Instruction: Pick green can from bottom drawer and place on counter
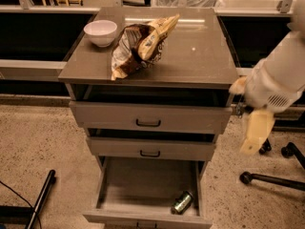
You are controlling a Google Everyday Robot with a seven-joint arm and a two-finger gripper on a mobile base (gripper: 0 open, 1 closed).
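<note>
The green can [182, 202] lies on its side in the front right corner of the open bottom drawer [138, 187]. The counter [200, 56] tops the cabinet above it. My gripper [251, 128] hangs from the white arm at the right, beside the cabinet's right edge at the height of the top two drawers. It is well above and to the right of the can and holds nothing that I can see.
A white bowl [100, 32] and a brown-and-yellow chip bag [140, 44] sit on the left half of the counter. The two upper drawers [148, 122] are slightly open. A chair base with castors [271, 178] stands on the floor at right, and a black bar [40, 199] at left.
</note>
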